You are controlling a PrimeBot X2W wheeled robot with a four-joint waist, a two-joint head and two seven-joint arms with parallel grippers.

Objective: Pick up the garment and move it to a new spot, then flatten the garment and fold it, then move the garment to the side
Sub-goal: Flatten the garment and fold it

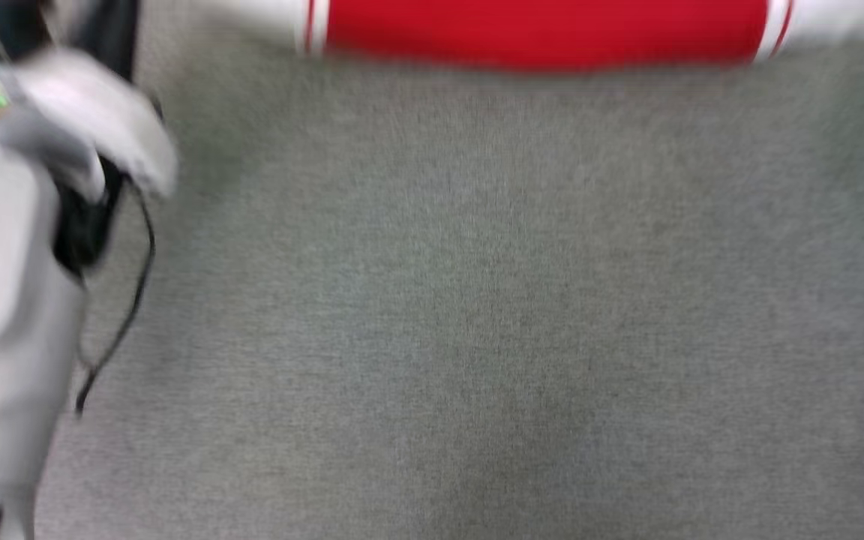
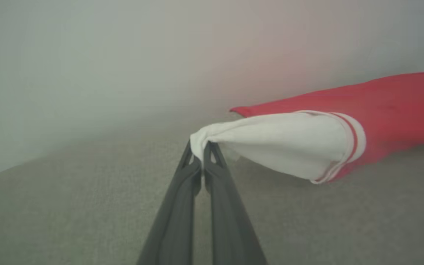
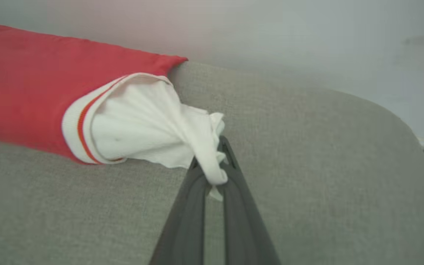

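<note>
The garment (image 1: 544,30) is a red shirt with white sleeves and red-striped trim, stretched across the top of the blurred head view. In the left wrist view my left gripper (image 2: 201,156) is shut on the tip of one white sleeve (image 2: 282,143), the red body (image 2: 399,106) trailing to the right. In the right wrist view my right gripper (image 3: 215,173) is shut on the bunched end of the other white sleeve (image 3: 142,129), with the red body (image 3: 24,81) to the left. The sleeves are pulled taut well above the grey surface.
A grey fabric-covered surface (image 1: 477,315) spans the view, its rounded edge (image 3: 399,117) at the right of the right wrist view. My pale left forearm (image 1: 4,300) with a black cable (image 1: 132,300) stands at the left. A pale wall (image 2: 87,55) lies behind.
</note>
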